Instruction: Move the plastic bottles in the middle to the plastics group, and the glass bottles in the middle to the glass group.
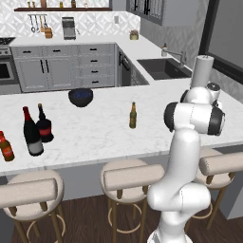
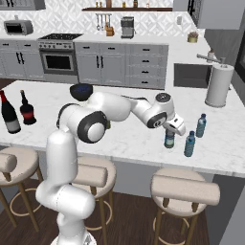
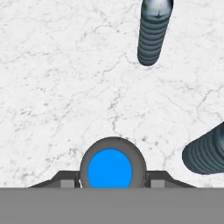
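We see the white marble island counter (image 1: 95, 128) spanning both base views, with three round stools (image 1: 130, 178) along its near edge. The white arm (image 2: 110, 107) reaches out low over the counter toward its right end.

The largest bottle is the tall dark wine bottle (image 1: 32, 133) with red neck foil and grey label, standing upright near the left end. Just beside and behind it stands the squat dark bottle (image 1: 44, 125) with a red label, and nearer the left edge a small orange-red bottle (image 1: 5, 147). A dark bowl (image 1: 80, 97) sits toward the far side of the counter. The slim amber beer bottle (image 1: 133, 116) stands alone and upright mid-counter, well apart from both groups.

At the right end, the gripper (image 2: 170, 134) points down over a small blue-tinted water bottle (image 2: 169, 139). In the hand view we note its blue cap (image 3: 110, 171) directly between the finger tips (image 3: 65, 180), which press at either side: clamped on that bottle. Its base appears to be at counter level; we cannot tell whether it touches. Two more water bottles (image 2: 190, 144) stand upright just beside it, the farther one (image 2: 201, 126) behind.
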Controlling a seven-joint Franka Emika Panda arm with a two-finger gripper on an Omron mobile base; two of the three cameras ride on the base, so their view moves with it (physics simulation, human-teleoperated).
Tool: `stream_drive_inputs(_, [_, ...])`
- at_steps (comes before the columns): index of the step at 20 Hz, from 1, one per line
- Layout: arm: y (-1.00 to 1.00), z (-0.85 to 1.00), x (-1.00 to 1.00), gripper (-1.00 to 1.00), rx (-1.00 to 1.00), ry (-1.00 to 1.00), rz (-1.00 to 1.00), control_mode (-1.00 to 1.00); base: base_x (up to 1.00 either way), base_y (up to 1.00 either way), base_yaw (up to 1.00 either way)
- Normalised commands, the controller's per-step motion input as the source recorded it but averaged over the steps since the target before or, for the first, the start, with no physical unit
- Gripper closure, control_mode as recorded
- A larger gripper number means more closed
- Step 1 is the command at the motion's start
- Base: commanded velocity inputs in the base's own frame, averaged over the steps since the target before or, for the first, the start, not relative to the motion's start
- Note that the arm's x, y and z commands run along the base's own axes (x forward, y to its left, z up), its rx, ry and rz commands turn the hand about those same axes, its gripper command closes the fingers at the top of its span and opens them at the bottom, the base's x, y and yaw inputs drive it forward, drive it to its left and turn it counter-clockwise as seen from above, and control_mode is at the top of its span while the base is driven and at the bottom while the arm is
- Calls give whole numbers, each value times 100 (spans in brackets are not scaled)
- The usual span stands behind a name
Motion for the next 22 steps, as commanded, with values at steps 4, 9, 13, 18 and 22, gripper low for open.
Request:
stream_drive_inputs(4, [-12,0,20,100,0,0,-1,-100,0,0,0])
stream_drive_inputs(9, [-15,0,5,100,0,0,-1,-100,0,0,0])
stream_drive_inputs(13, [-10,0,0,100,0,0,-1,-100,0,0,0])
stream_drive_inputs(18, [-4,-16,0,100,0,0,-2,-100,0,0,0])
stream_drive_inputs(22, [0,-42,0,100,0,0,-1,-100,0,0,0])
